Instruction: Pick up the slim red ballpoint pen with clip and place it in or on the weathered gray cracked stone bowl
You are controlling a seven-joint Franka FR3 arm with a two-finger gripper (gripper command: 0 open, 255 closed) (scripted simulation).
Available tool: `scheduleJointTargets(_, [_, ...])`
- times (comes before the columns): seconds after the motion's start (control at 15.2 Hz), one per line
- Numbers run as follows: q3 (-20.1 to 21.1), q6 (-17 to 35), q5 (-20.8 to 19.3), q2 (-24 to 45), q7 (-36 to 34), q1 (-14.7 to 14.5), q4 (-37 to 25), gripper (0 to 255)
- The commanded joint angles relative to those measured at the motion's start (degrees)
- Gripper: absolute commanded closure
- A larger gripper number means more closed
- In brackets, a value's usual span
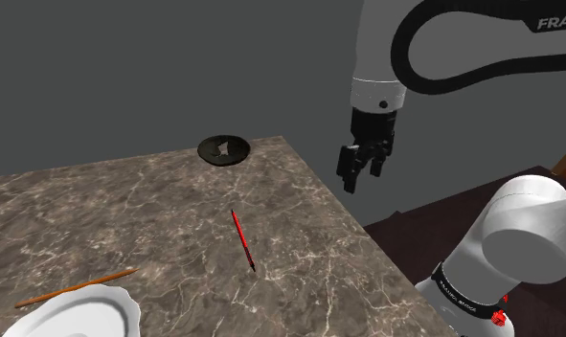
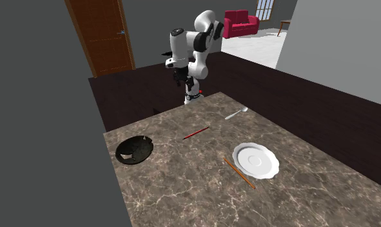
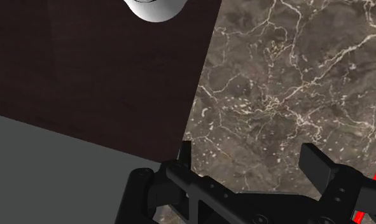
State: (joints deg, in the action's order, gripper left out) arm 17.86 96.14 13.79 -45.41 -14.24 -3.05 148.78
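A brown marble table (image 1: 127, 201) stands on a dark floor (image 1: 434, 225) by grey walls (image 1: 127, 67), with a wooden door (image 2: 102, 35) beyond. The red pen (image 1: 242, 239) lies flat mid-table, well apart from the dark bowl (image 1: 223, 149). The arm (image 1: 443, 38) hangs bent over the table's edge, its gripper (image 1: 363, 177) pointing down, fingers spread and empty.

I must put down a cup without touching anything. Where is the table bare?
Bare: the wide patch between bowl, pen and plate, and the table end beyond the plate, at the second exterior view's bottom. Crowded: the plate's side, where a brown stick lies close by it, with a spoon nearer the arm.
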Motion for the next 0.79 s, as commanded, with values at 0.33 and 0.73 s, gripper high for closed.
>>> scheduleJointTargets(0.33, [10.47, 10.95, 7.26, 7.37, -12.11, -1.2, -0.56, 0])
scheduleJointTargets(0.73, [20.21, 21.44, 9.0, 17.94, -22.82, 0.69, -4.58, 0])
